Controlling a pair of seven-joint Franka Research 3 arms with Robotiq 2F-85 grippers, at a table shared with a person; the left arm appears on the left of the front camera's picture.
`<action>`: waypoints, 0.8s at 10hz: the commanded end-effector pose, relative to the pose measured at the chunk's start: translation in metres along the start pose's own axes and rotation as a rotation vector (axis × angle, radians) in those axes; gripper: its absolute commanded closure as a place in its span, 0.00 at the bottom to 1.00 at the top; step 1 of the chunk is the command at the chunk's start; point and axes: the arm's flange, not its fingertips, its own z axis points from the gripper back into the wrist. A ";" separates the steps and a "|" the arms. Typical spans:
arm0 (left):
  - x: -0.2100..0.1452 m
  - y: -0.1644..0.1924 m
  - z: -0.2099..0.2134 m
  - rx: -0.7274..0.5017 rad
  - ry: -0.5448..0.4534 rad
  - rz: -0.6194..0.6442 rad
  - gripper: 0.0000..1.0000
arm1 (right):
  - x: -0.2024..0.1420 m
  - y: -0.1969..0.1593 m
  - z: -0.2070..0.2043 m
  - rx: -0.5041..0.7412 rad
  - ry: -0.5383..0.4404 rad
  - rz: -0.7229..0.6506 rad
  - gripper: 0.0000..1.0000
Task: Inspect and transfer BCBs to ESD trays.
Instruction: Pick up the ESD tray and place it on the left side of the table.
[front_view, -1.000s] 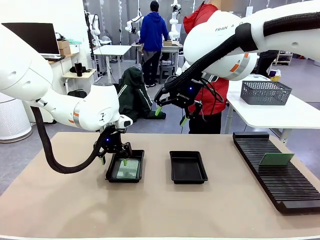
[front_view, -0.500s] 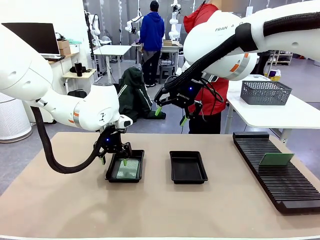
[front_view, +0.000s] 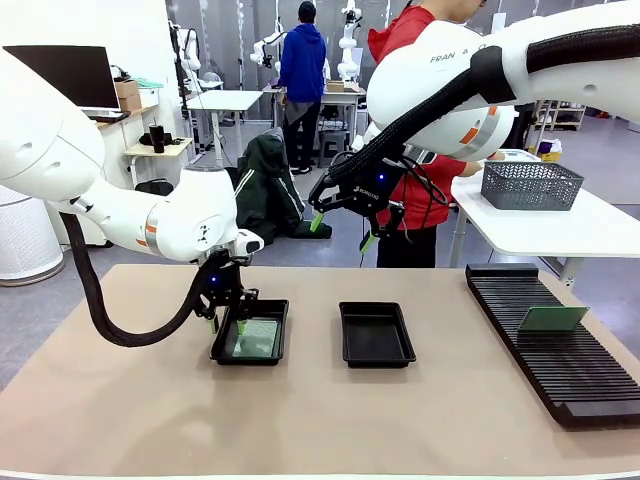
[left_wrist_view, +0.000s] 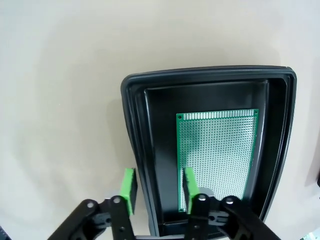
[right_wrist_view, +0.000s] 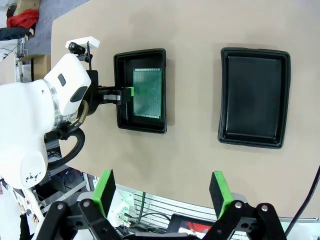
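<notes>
One BCB (front_view: 256, 338) (left_wrist_view: 217, 150) (right_wrist_view: 147, 92) lies flat on the floor of the left ESD tray (front_view: 250, 360) (left_wrist_view: 135, 100) (right_wrist_view: 120, 57). My left gripper (front_view: 227, 326) (left_wrist_view: 158, 172) hangs low over that tray's left wall, one finger outside it and one over the board's edge. Its jaws are narrowed but still apart, with nothing pinched. The right ESD tray (front_view: 378, 362) (right_wrist_view: 254, 51) holds nothing. My right gripper (front_view: 341, 232) (right_wrist_view: 161, 176) hovers high above the table's far middle, open and holding nothing. Another BCB (front_view: 552, 318) leans upright in the rack.
A long black slotted rack (front_view: 560, 380) runs along the table's right side. Across the table a person in a red top (front_view: 440, 210) stands behind my right arm. A grey mesh basket (front_view: 530, 185) sits on a white side table at the right.
My left gripper's fingers have drawn closer together over the left tray's wall. The right arm has not moved. The person behind has shifted slightly.
</notes>
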 end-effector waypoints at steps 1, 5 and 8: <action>0.003 0.003 0.000 0.008 -0.007 -0.001 0.87 | 0.001 0.002 -0.001 -0.014 -0.006 -0.015 0.00; 0.007 0.006 -0.002 0.012 -0.006 0.011 1.00 | 0.001 0.002 -0.001 -0.014 -0.006 -0.015 0.00; 0.010 0.009 -0.003 0.003 0.007 0.024 1.00 | 0.001 0.002 -0.001 -0.014 -0.006 -0.015 0.00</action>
